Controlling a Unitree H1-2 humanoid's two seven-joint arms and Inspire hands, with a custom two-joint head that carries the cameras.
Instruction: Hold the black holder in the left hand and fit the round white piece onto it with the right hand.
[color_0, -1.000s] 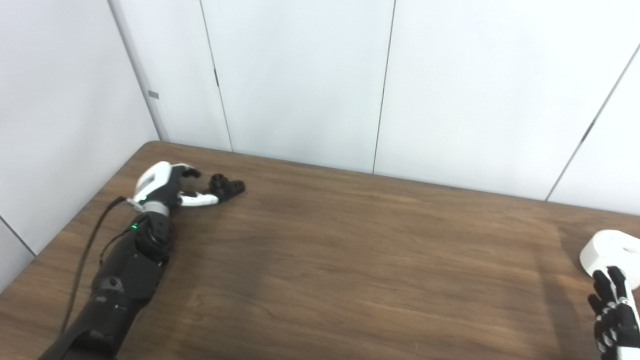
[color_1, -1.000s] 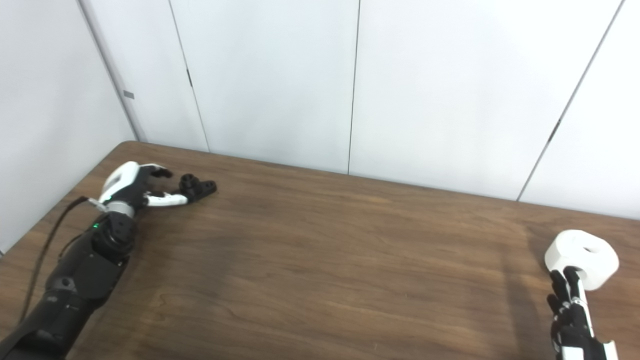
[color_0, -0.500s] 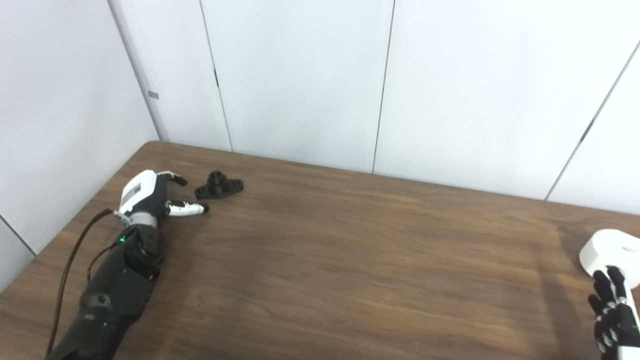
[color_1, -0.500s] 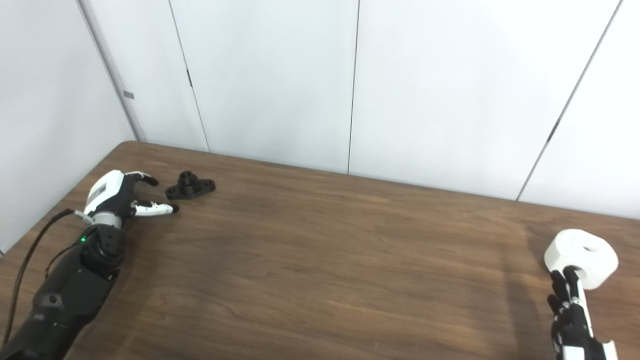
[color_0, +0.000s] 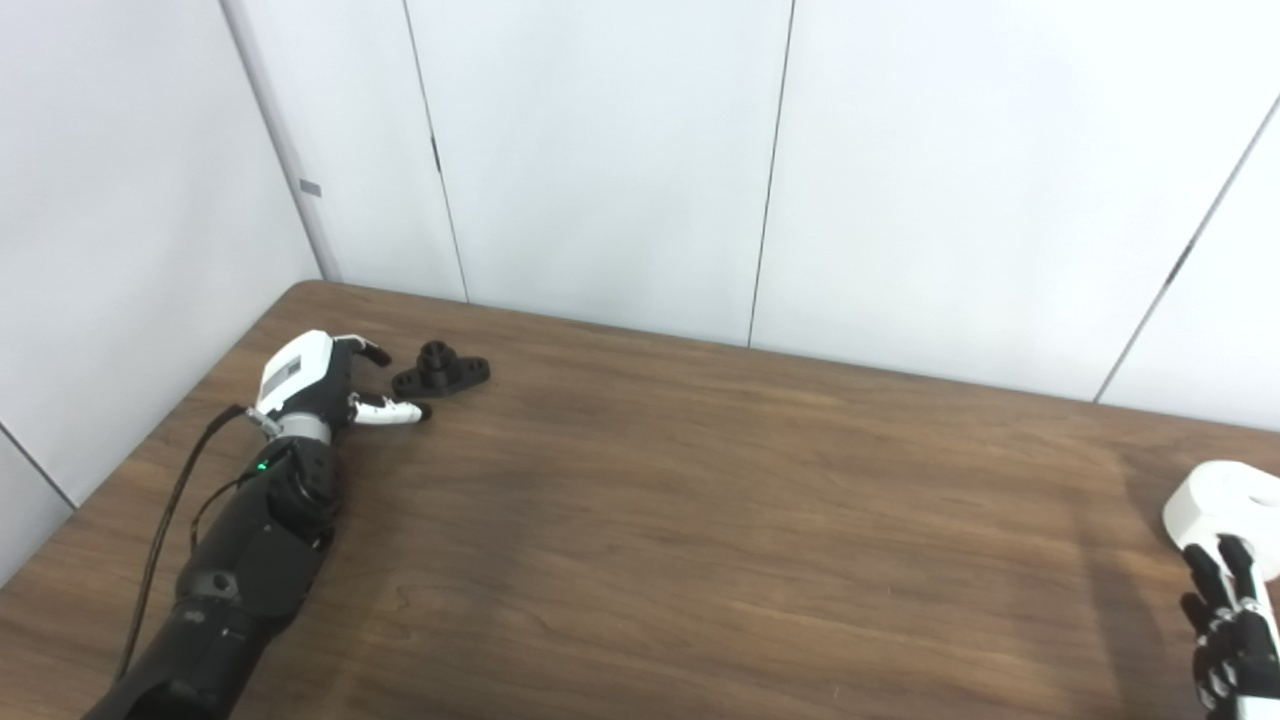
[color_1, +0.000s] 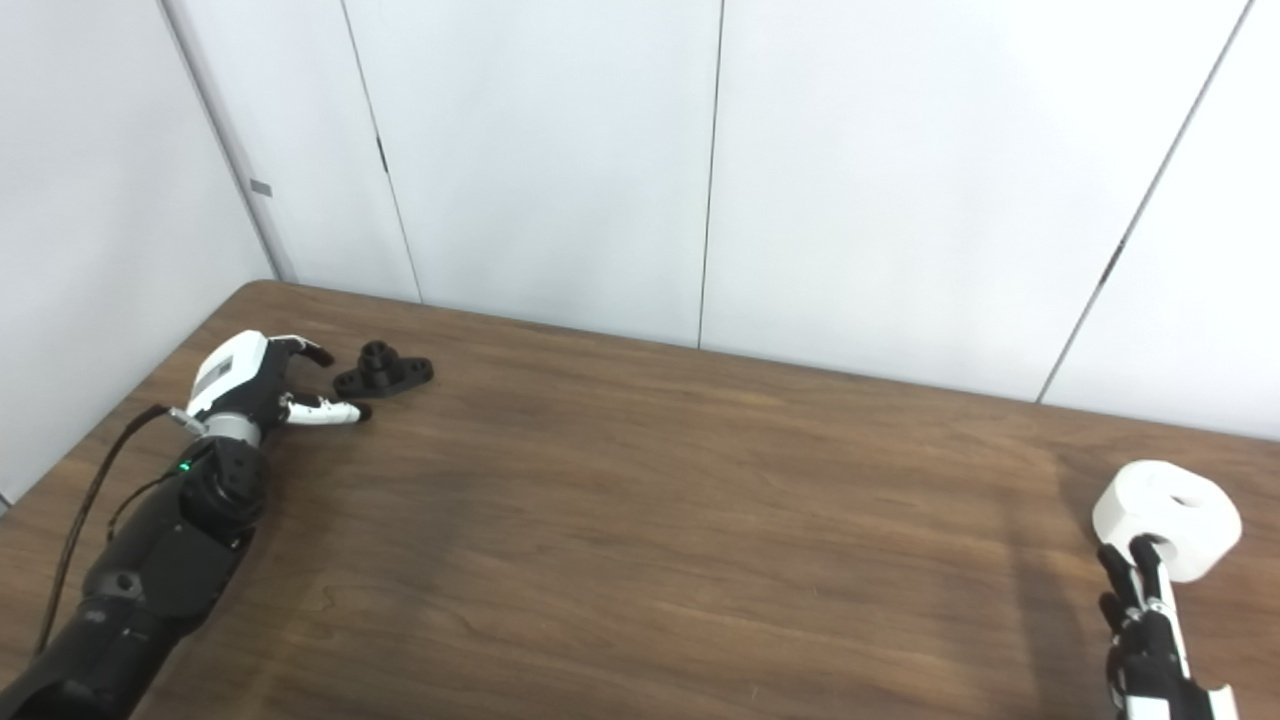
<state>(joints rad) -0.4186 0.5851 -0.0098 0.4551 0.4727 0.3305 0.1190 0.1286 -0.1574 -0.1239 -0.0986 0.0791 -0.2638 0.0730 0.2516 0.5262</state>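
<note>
Holder (color_0: 441, 368) flat on table (color_0: 640, 520), ungrasped beside spread, empty left hand (color_0: 320, 385); white piece (color_1: 1167, 518) untaken at splayed, empty right hand (color_1: 1140, 620); grasping stage, closing on holder next.

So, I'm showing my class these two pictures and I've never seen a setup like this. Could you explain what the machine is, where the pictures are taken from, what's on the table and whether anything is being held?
This is a humanoid robot with two arms, each ending in a hand with fingers and a thumb. Both pictures come from two cameras side by side on its head, so they show the same scene from slightly different spots.

On the brown wooden table lie two parts: a small black holder near the far left corner and a round white piece at the right edge.

The left hand sits just beside the holder, fingers apart, not gripping it. The right hand reaches up to the white piece with its fingers spread; it may touch its near side but is not closed on it. Nothing is held.
</note>
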